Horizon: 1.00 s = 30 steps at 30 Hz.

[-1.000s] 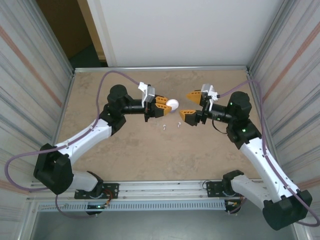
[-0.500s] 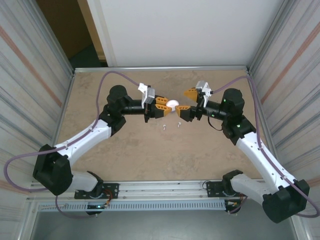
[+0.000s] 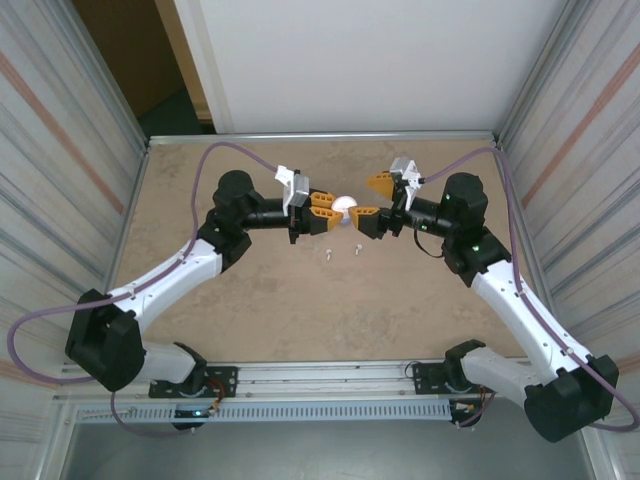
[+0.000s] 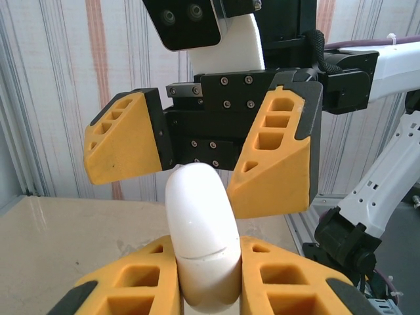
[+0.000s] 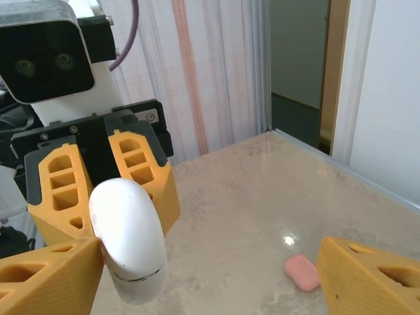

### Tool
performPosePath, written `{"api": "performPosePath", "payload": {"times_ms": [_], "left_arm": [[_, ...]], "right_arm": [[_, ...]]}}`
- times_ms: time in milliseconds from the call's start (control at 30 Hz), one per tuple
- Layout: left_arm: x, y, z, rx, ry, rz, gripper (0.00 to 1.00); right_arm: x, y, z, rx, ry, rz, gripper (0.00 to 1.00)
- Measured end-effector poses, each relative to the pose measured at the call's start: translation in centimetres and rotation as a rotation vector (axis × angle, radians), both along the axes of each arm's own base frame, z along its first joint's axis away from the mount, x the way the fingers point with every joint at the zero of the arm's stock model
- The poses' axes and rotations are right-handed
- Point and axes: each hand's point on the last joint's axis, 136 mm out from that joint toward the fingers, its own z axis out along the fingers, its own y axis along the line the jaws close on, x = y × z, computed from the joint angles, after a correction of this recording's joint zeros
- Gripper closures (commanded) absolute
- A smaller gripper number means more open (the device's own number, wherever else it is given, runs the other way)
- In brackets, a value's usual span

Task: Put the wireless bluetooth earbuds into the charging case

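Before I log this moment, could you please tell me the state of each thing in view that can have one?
left pincer: shut on the white case.
right pincer: open, the case's free end between its fingers.
white case: lid shut, held off the table.
white earbuds: loose on the table, outside any case.
pink item: lying on the table, untouched.

The left gripper was clamped on a white charging case, which stood upright between its two orange fingers. The case's rounded top rose above them, with a thin seam across its body. Beyond the case, the right gripper faced it with fingers spread wide, one to either side of the top.
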Motion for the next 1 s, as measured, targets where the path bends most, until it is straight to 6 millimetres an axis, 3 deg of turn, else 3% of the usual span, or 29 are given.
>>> {"api": "performPosePath", "payload": {"times_ms": [667,833,1000], "left_arm": [[-0.5,-0.2,-0.1,0.004,-0.017,-0.023,1.00],[-0.5,-0.2,-0.1,0.005,-0.022,-0.021,1.00],[-0.4,-0.2,-0.1,0.005,-0.026,-0.015,1.00]], "right_arm": [[0.9,-0.3,1.5,0.009,-0.027,-0.037,0.14],[0.2,-1.0,2.6,0.022,-0.058,-0.045,0.09],[-1.6,-2.1,3.8,0.039,-0.100,-0.057,0.11]]}}
